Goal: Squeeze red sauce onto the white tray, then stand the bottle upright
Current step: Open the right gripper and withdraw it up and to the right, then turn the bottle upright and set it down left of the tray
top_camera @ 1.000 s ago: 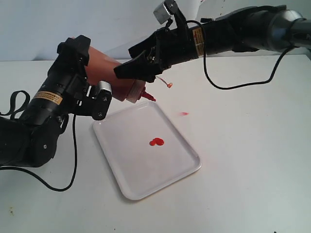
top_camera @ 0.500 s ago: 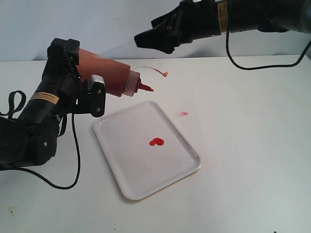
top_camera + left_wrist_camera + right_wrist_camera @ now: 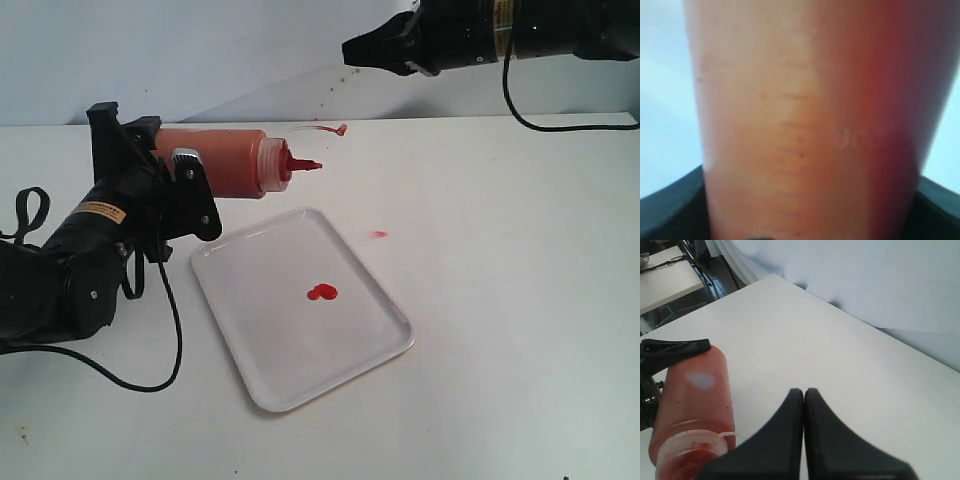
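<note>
My left gripper [image 3: 165, 165] is shut on the bottle [image 3: 225, 160], gripping its rear half and holding it level above the table. The red nozzle [image 3: 303, 164] points right, and the thin tethered cap [image 3: 340, 129] trails beyond it. In the left wrist view the orange-red bottle [image 3: 805, 125] fills the picture between dark fingers [image 3: 670, 210]. The white tray [image 3: 260, 340] lies below the nozzle, with a small double blob of red sauce [image 3: 321, 292] near its middle. My right gripper [image 3: 350, 50] [image 3: 804, 392] hangs high at the back, shut and holding nothing, with the bottle [image 3: 695, 400] below it.
A tiny red speck [image 3: 378, 234] sits on the white table to the right of the tray. A black cable [image 3: 160, 340] loops from the left arm across the table beside the tray's left edge.
My right gripper has let go of the bottle, lifted away up and to the right, and shut. My left gripper has swung the bottle from nozzle-down to level.
</note>
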Robot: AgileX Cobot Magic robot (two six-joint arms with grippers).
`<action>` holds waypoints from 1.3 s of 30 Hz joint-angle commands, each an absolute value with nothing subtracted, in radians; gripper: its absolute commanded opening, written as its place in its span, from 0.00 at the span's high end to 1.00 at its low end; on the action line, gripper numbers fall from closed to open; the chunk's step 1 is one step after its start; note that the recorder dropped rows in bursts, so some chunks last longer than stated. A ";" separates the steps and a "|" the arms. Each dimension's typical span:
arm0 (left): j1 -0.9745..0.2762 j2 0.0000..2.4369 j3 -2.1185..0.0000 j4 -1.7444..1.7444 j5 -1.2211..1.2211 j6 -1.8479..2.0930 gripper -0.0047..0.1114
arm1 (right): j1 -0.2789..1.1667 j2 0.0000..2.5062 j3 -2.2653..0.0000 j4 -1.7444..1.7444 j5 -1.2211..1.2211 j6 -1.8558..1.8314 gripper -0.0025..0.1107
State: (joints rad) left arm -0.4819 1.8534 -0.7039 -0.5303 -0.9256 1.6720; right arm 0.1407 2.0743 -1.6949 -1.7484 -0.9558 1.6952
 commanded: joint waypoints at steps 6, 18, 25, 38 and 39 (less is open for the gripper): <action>-0.487 1.843 -0.715 -0.510 -0.964 1.630 0.96 | 0.138 2.057 -1.606 -1.744 -0.905 1.710 0.98; -0.487 1.843 -0.715 -0.480 -0.964 1.624 0.96 | 0.138 1.880 -1.295 -1.744 -0.620 1.659 0.98; -0.487 1.843 -0.715 -0.486 -0.964 1.620 0.96 | 0.138 1.702 -1.042 -1.744 -0.394 1.562 0.98; -0.487 1.843 -0.715 -0.487 -1.018 1.440 0.96 | 0.138 1.263 -0.336 -0.519 -0.585 0.477 0.98; -0.487 1.843 -0.715 -0.487 -1.041 1.410 0.96 | 0.138 1.238 -0.286 -0.483 -0.613 0.435 0.98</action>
